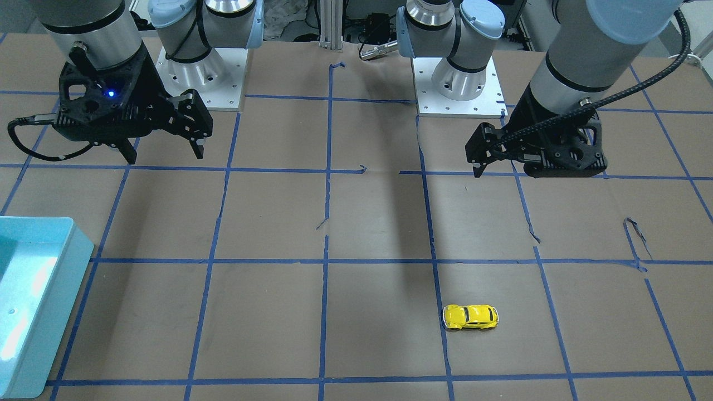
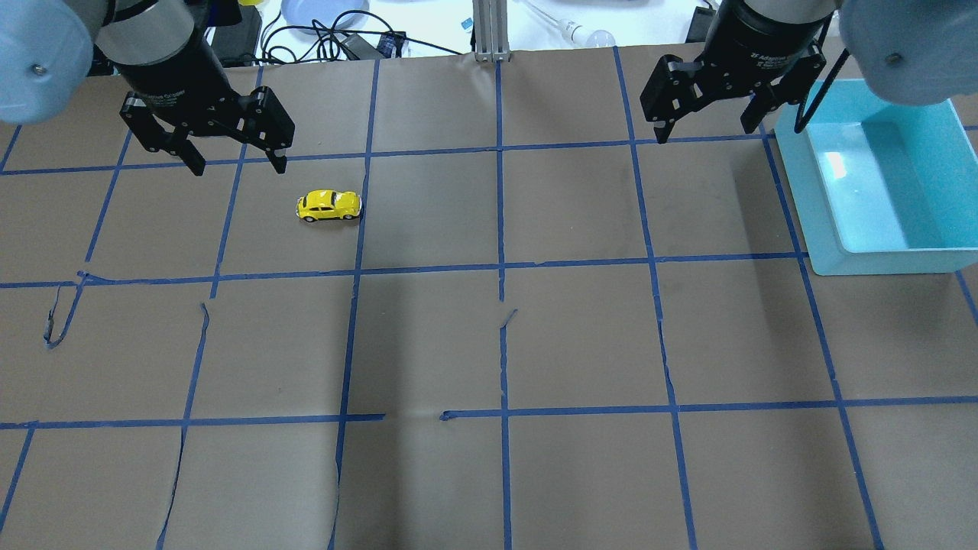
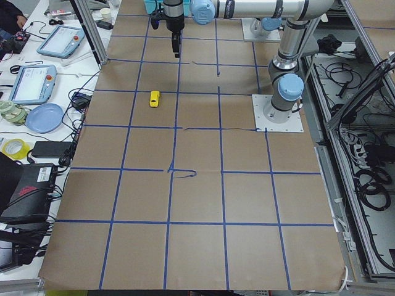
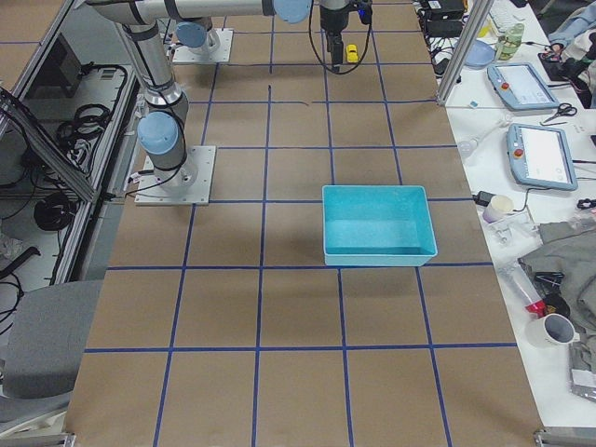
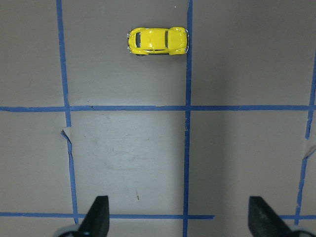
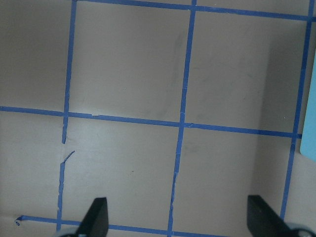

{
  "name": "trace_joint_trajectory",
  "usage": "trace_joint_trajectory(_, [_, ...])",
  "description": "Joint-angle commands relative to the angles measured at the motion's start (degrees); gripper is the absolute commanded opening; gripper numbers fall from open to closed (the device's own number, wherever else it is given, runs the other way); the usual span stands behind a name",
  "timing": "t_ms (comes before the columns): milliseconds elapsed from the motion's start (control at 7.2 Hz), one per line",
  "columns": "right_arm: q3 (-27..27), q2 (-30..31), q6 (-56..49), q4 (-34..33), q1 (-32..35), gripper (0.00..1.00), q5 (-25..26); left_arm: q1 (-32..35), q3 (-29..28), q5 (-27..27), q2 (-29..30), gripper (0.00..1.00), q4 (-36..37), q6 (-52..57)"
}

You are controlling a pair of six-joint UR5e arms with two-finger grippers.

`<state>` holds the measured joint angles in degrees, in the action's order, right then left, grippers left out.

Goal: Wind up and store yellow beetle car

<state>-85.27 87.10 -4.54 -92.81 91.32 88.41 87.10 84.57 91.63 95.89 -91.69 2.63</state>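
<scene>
car on table left, bin right

You have 1 yellow beetle car, 1 turquoise bin, 2 grippers, the left gripper and the right gripper, and what look like 2 tablets off to the side.

Yellow beetle car on table

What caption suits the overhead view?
Yellow beetle car sits near the open left pincer; teal bin lies by the right pincer.
</scene>
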Motion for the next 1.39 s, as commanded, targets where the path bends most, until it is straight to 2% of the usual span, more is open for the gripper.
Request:
trace_joint_trajectory(0, [-0.16, 0.00, -0.03, 0.00, 0.00, 1.00, 0.01, 0.00, 0.07, -0.05, 0.00, 1.00, 0.02, 0.00])
trace_joint_trajectory(694, [-0.25, 0.00, -0.74, 0.00, 0.00, 1.00, 0.01, -0.88, 0.24, -0.05, 1.22, 1.00, 0.45, -0.69])
trace_joint_trajectory(833, [-0.25, 0.00, -0.82, 0.00, 0.00, 1.00, 0.01, -0.97, 0.50, -0.05, 2.01, 1.00, 5.42, 0.08])
trace_joint_trajectory(972, [-0.34, 0.00, -0.82, 0.00, 0.00, 1.00, 0.01, -0.97, 2.07, -0.13, 2.81, 1.00, 10.43, -4.61])
trace_joint_trajectory(1250, [-0.25, 0.00, -0.74, 0.00, -0.08, 1.00, 0.01, -1.05, 4.81, 0.04, 2.82, 1.00, 16.52, -28.28])
